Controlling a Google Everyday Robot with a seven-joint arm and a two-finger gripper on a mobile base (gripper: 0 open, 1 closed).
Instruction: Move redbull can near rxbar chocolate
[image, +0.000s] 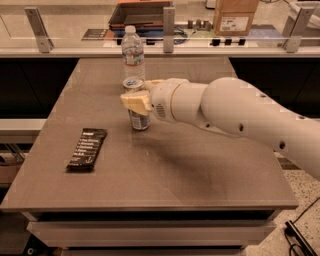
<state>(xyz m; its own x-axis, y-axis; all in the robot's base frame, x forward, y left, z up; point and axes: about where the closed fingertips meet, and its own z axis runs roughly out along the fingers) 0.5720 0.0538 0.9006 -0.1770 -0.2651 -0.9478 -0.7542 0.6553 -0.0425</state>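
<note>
The redbull can (138, 120) stands upright on the brown table (200, 170), a little left of the middle, its silver top (133, 82) showing. My gripper (138, 98) is shut on the can from the right, its cream fingers (134, 102) wrapped around the can's upper body. The white arm reaches in from the right. The rxbar chocolate (87, 148) lies flat in its black wrapper near the table's left front, a hand's length left of and in front of the can.
A clear water bottle (132, 52) stands just behind the can near the table's back edge. Behind the table runs a counter with metal posts, a dark tray (142, 12) and a cardboard box (235, 17).
</note>
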